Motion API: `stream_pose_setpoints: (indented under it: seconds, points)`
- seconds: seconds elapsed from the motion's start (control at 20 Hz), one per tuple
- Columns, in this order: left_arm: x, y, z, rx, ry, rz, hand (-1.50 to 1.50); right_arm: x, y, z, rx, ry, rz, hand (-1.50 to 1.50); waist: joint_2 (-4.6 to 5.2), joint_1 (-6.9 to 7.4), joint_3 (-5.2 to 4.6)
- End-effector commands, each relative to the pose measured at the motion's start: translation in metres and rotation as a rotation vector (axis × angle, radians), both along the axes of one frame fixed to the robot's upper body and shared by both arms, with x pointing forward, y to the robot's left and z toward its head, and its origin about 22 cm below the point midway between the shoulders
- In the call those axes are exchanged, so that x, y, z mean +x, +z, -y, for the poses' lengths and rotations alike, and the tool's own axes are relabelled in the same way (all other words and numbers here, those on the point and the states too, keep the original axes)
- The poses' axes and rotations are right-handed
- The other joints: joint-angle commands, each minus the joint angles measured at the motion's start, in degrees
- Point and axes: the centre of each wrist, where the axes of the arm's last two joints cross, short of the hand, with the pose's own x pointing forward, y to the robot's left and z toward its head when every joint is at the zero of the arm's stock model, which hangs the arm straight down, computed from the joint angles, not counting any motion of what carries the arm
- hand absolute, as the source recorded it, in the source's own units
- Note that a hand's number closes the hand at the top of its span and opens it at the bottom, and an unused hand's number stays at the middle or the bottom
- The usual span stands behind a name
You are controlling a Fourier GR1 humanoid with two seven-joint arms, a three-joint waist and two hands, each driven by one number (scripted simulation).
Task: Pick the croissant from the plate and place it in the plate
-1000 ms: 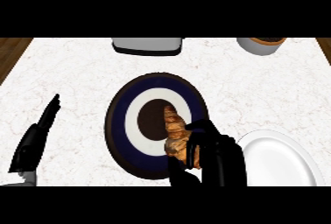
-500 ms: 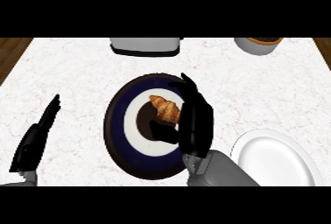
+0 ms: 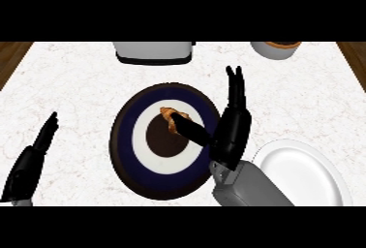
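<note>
A golden-brown croissant (image 3: 170,116) lies on the dark blue plate (image 3: 129,145), just above the plate's brown centre. My right hand (image 3: 232,133) is over the plate's right side, fingers straight and pointing away from me, so it is open. Its thumb (image 3: 193,131) reaches left, and the thumb lies across the croissant's middle. The white plate (image 3: 304,169) sits at the lower right, partly behind my right forearm. My left hand (image 3: 32,157) rests open at the lower left, off both plates.
A grey appliance (image 3: 154,51) stands at the counter's far edge, behind the dark plate. A small cup (image 3: 275,49) is at the far right. Wooden floor shows past the counter's far corners.
My right hand has stretched forward over the dark plate and its fingers have straightened. The croissant now lies just above the plate's brown centre. The left hand is unmoved.
</note>
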Motion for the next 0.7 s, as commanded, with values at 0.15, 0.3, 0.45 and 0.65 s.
stream_pose_setpoints:
  seconds: [0.15, 0.3, 0.45, 0.65]
  points:
    - [-0.009, -0.009, -0.005, -0.013, 0.029, -0.008, 0.00, -0.042, -0.008, 0.032, 0.311, -0.108, 0.161, -1.50, -0.07, -1.58, 0.09]
    - [-0.018, -0.004, -0.008, -0.015, 0.005, -0.022, 0.00, -0.069, -0.018, 0.054, 0.316, -0.109, 0.203, -1.50, -0.10, -1.24, 0.12]
    - [0.000, 0.011, -0.013, -0.004, 0.020, 0.006, 0.00, -0.093, -0.031, 0.083, 0.267, -0.103, 0.212, -1.50, 0.03, -1.29, 0.10]
    - [-0.005, -0.001, 0.000, -0.004, 0.021, 0.012, 0.00, -0.123, -0.055, 0.101, 0.205, -0.116, 0.221, -1.50, 0.08, -1.01, 0.25]
